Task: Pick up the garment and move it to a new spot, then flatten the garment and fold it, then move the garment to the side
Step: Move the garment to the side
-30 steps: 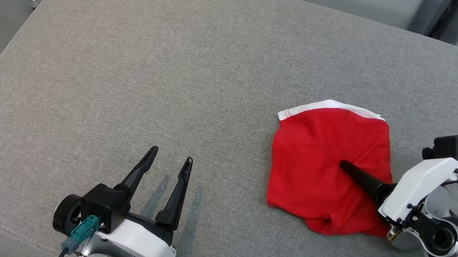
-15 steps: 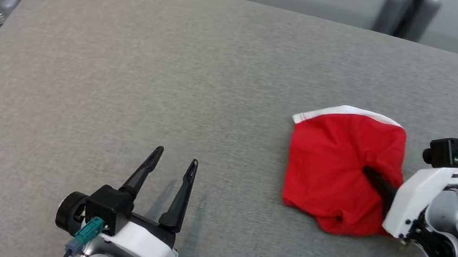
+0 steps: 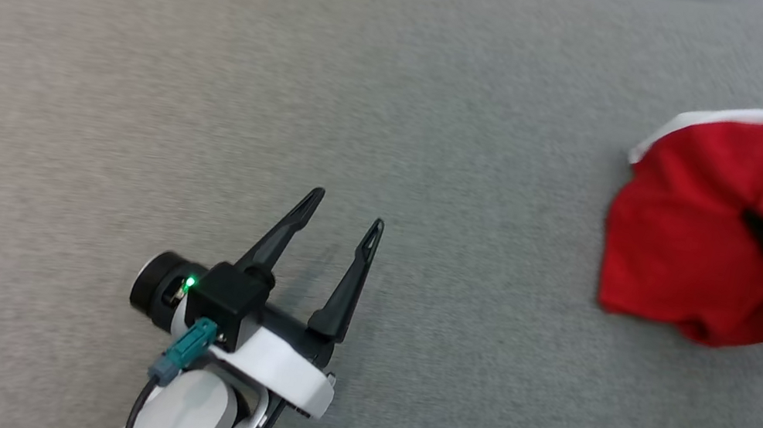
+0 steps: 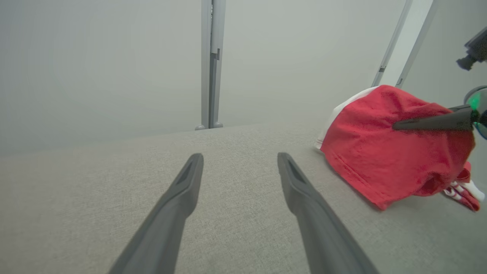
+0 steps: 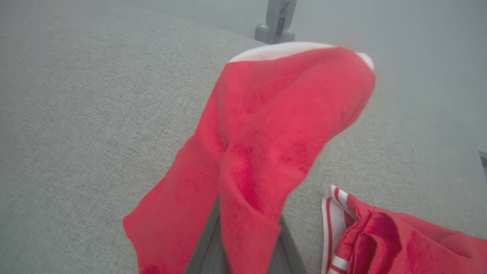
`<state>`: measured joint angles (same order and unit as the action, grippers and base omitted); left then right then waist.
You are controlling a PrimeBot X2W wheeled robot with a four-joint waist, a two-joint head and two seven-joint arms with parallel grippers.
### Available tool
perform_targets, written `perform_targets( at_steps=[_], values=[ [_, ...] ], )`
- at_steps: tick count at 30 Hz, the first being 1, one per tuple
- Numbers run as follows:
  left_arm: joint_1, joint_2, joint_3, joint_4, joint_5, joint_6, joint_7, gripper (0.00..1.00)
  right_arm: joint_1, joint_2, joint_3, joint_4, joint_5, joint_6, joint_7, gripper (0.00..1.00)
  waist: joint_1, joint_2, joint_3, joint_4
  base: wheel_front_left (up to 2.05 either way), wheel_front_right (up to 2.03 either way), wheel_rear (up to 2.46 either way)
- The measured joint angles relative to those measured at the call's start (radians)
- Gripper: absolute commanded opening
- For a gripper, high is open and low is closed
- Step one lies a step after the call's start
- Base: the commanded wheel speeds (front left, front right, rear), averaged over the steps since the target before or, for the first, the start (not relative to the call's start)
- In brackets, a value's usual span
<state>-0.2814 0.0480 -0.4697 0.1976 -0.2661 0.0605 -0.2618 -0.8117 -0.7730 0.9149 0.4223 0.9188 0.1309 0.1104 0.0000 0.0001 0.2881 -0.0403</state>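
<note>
right gripper (image 3: pixel 750 222): clamped on red garment (image 3: pixel 690 245) | red garment: right end of grey cushion (image 3: pixel 137 85), tented up, lower edge touching it | left gripper (image 3: pixel 345 209): fingers wide apart, empty, near centre

My right gripper (image 3: pixel 748 220), open a second ago, now pinches the red garment (image 3: pixel 681 251), pulling it up into a bunch and rightward over the grey cushion (image 3: pixel 289 111), as my head's view swings.

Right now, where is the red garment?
In the head view, the red garment is at the far right of the grey cushion, pinched by the right gripper.
</note>
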Motion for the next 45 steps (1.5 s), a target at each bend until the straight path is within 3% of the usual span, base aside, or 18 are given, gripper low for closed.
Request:
perform_targets(
  at_steps=[8, 15, 21, 30, 31, 32, 33, 45],
  values=[
    [-0.082, 0.000, -0.002, 0.019, 0.030, -0.017, 0.000, 1.00, -0.021, -0.165, -0.039, -0.028, -0.029, 0.000, -0.056, 0.00, 0.0000, 0.0000, 0.109, -0.108, 0.00, 0.00, 0.00],
    [-0.126, 0.000, 0.006, 0.028, 0.046, -0.035, 0.000, 1.00, -0.062, -0.225, -0.025, 0.112, -0.158, 0.000, -0.106, 0.00, 0.0000, 0.0000, 0.203, -0.153, 0.00, 0.00, 0.00],
    [-0.158, -0.002, 0.007, 0.029, 0.054, -0.048, -0.002, 1.00, -0.130, -0.205, 0.001, 0.311, -0.293, 0.000, -0.161, 0.00, 0.0000, 0.0000, 0.263, -0.137, 0.00, 0.00, 0.00],
    [-0.178, -0.007, 0.007, 0.019, 0.044, -0.045, -0.004, 1.00, -0.159, -0.155, 0.027, 0.485, -0.320, 0.000, -0.222, 0.00, 0.0000, 0.0000, 0.300, -0.064, 0.00, 0.00, 0.00],
    [-0.178, -0.008, 0.007, 0.017, 0.042, -0.045, -0.004, 1.00, -0.164, -0.143, 0.025, 0.525, -0.320, 0.000, -0.235, 0.13, -0.0001, 0.0000, 0.303, -0.048, 0.00, 0.00, 0.00],
    [-0.177, -0.008, 0.007, 0.018, 0.040, -0.044, -0.004, 1.00, -0.167, -0.137, 0.023, 0.542, -0.318, 0.000, -0.239, 0.45, 0.0000, 0.0000, 0.303, -0.041, 0.00, 0.00, 0.00],
    [-0.177, -0.007, 0.007, 0.018, 0.037, -0.043, -0.004, 1.00, -0.169, -0.132, 0.023, 0.557, -0.318, 0.000, -0.244, 1.00, 0.0000, 0.0000, 0.302, -0.035, 0.00, 0.00, 0.00],
    [-0.105, 0.001, 0.005, 0.034, 0.008, -0.024, -0.002, 1.00, -0.187, -0.087, 0.084, 0.639, -0.307, 0.000, -0.228, 1.00, 0.0000, 0.0000, 0.187, -0.029, 0.00, 0.00, 0.00]
  ],
)
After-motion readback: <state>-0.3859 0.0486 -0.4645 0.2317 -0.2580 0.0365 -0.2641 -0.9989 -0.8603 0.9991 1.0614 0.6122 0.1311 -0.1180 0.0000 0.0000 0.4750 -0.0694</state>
